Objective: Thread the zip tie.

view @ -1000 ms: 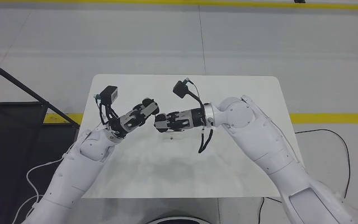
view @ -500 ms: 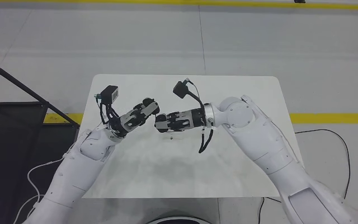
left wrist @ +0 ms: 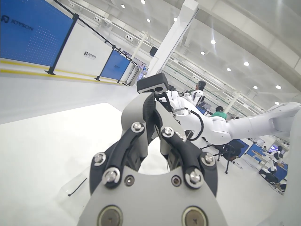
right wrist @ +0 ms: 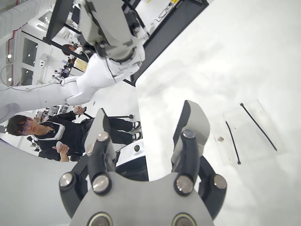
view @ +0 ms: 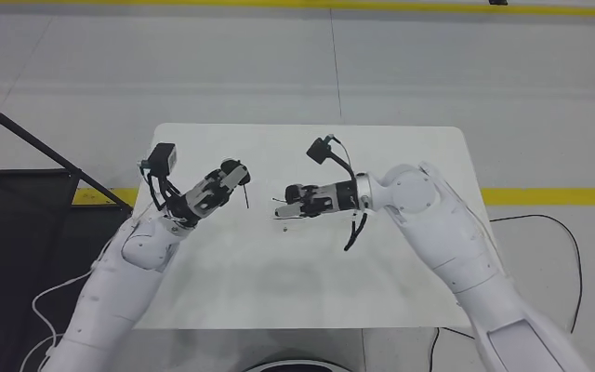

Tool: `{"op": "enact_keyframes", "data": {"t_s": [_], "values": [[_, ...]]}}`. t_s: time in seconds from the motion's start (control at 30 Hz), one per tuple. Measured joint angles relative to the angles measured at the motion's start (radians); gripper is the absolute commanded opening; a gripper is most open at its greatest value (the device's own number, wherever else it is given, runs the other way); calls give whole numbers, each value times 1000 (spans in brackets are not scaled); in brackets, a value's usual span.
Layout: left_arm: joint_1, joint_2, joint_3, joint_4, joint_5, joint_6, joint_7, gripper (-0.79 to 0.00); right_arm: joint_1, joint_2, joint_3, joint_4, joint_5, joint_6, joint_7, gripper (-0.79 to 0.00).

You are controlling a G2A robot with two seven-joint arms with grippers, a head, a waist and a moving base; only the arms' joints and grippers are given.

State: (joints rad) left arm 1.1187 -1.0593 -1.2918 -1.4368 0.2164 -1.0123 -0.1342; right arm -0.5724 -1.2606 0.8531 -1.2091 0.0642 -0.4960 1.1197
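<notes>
A white table [view: 409, 149] is carrying black and grey things.
The held zip tie [view: 245, 193] in the left gripper [left wrist: 152, 105] is showing black, and so are the loose zip ties [right wrist: 258, 127] lying on a clear, colourless sheet [right wrist: 249, 118]. The left gripper and the right gripper [right wrist: 144, 106] are both showing pale grey jaws, black linkages and silver bolts. The floor [view: 186, 65] is looking light grey, with a yellow stripe [view: 539, 196] lying beside the table's right edge. Blue wall panels [left wrist: 30, 38] are carrying a fine dotted pattern.

Overhead and wrist views sharing table [view: 409, 149]
</notes>
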Motion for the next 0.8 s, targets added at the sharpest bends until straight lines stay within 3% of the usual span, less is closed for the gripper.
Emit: {"op": "enact_keyframes", "data": {"t_s": [0.23,0.57,0.8], "values": [[59,-8,-45,-14,212,0,159,-785,-72,33,49,-62,-177,124,-38,0],[60,-8,-45,-14,215,0,163,-785,-78,34,45,-72,-188,130,-50,0],[93,-14,-71,-20,265,55,231,-785,-118,47,37,-131,-357,267,-72,0]]}}
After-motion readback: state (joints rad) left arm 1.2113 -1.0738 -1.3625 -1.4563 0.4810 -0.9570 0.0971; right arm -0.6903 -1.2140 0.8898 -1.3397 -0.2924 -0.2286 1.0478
